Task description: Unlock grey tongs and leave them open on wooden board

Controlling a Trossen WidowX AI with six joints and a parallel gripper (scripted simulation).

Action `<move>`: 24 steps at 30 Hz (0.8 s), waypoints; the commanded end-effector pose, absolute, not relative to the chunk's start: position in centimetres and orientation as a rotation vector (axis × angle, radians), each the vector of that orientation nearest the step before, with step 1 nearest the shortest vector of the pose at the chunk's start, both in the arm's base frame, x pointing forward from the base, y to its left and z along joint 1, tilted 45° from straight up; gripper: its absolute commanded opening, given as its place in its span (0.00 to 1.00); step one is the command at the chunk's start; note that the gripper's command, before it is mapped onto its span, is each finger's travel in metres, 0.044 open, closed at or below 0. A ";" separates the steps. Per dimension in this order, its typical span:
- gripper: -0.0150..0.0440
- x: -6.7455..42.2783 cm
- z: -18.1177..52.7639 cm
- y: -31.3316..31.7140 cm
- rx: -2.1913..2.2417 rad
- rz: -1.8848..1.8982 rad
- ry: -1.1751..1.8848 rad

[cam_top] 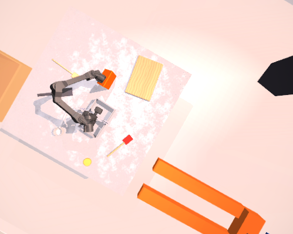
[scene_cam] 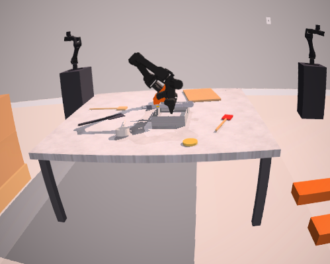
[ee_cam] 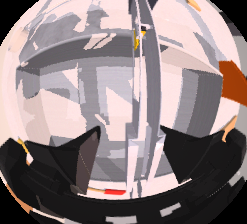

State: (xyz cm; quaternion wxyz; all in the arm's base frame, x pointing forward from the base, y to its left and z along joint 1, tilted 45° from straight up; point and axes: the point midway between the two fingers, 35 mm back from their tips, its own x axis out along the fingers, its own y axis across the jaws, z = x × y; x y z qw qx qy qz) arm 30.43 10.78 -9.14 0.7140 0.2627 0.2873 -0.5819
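Observation:
The grey tongs (scene_cam: 184,104) (ee_cam: 143,97) lie across the rim of the grey roasting tin (cam_top: 108,107) (scene_cam: 167,122). In the wrist view they run as a long narrow bar between my fingers, with a small yellow lock piece at the far end. My gripper (cam_top: 91,124) (scene_cam: 170,110) (ee_cam: 128,128) points down over the tin and stands open, one finger on each side of the tongs, not gripping them. The wooden board (cam_top: 144,77) (scene_cam: 201,94) lies bare beyond the tin.
An orange box (cam_top: 107,78) stands by the arm's base. A red spatula (cam_top: 127,139) (scene_cam: 227,117), a yellow disc (cam_top: 87,162) (scene_cam: 190,142), a small cup (cam_top: 57,131) (scene_cam: 122,132), a wooden spatula (cam_top: 63,67) (scene_cam: 109,108) and a black knife (scene_cam: 101,118) lie around.

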 end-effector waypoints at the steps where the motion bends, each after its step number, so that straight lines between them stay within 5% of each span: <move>1: 0.69 30.4 -9.1 10.8 0.583 -1.289 0.636; 5: 0.51 30.4 -9.1 10.8 0.583 -1.289 0.636; 24: 0.30 30.4 -9.1 10.8 0.583 -1.289 0.636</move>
